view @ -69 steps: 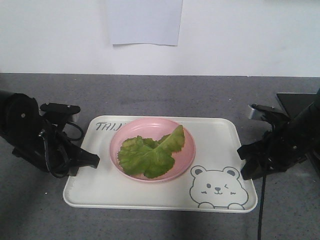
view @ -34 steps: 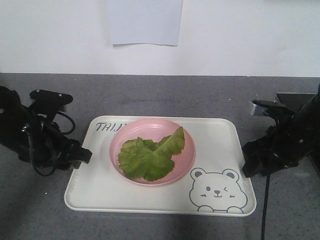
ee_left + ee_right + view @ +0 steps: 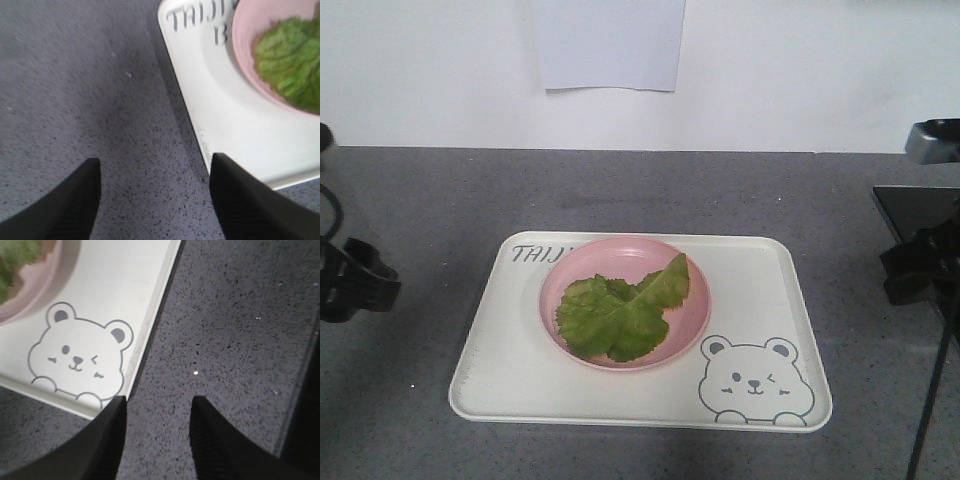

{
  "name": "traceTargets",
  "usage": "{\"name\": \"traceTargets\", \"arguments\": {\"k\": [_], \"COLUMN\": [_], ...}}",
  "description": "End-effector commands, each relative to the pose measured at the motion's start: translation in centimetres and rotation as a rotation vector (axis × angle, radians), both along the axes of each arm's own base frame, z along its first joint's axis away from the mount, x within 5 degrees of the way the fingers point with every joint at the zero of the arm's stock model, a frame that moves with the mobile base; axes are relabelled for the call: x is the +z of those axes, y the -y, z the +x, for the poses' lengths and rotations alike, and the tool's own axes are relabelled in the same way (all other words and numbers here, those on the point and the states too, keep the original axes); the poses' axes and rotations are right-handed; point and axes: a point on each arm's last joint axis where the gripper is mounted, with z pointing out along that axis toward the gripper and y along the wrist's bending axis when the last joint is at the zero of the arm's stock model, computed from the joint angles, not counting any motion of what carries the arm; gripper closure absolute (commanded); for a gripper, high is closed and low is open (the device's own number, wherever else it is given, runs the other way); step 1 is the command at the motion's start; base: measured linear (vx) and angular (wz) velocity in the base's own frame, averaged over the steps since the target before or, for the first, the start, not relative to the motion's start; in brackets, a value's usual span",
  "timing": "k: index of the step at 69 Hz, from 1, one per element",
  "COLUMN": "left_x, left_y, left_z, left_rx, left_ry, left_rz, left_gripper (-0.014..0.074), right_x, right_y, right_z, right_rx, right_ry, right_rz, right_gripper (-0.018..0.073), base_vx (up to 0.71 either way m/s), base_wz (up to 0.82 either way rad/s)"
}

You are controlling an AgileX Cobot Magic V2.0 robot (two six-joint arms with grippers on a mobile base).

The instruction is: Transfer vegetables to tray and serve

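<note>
The vegetables (image 3: pixel 620 312), crinkly green lettuce leaves, lie in a round pink plate (image 3: pixel 620 243) that stands on the cream tray (image 3: pixel 510 360) with the grey bear drawing. My left gripper (image 3: pixel 358 285) is at the far left edge, well apart from the tray. In the left wrist view my left gripper (image 3: pixel 155 160) is open over bare counter, with the tray's corner (image 3: pixel 220 125) and the vegetables (image 3: pixel 290 65) ahead to its right. At the far right, my right gripper (image 3: pixel 918 268) is also apart from the tray; in its wrist view, my right gripper (image 3: pixel 159 402) is open and empty beside the tray's bear corner (image 3: pixel 75 357).
The counter (image 3: pixel 640 190) is speckled grey and ends at a white wall with a sheet of paper (image 3: pixel 608 45) on it. A flat black object (image 3: pixel 910 205) lies at the counter's right edge, behind my right arm.
Both arms have drawn back outward from the tray's left and right sides toward the frame edges. The tray, plate and leaves have stayed in place.
</note>
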Motion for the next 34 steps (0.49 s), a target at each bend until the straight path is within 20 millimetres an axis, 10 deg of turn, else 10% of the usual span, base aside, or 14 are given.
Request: {"name": "traceTargets", "arguments": {"k": [1,34], "left_x": [2.8,-1.7], "left_y": [-0.5,-1.1], "left_z": [-1.7,-6.7], "left_rx": [-0.008,-0.058], "left_ry": [0.158,0.196], "left_rz": [-0.065,-0.218], "left_gripper": [0.0136,0.0367], "right_x": [1.9,-0.7], "right_y": [-0.1,0.3], "right_z": [-2.6,-12.4], "right_rx": [-0.008,-0.041], "right_ry": [0.139,0.416], "right_rz": [0.001,-0.029], "right_gripper": [0.0269,0.0269], "base_vx": [0.00,0.00], "base_wz": [0.00,0.00]}}
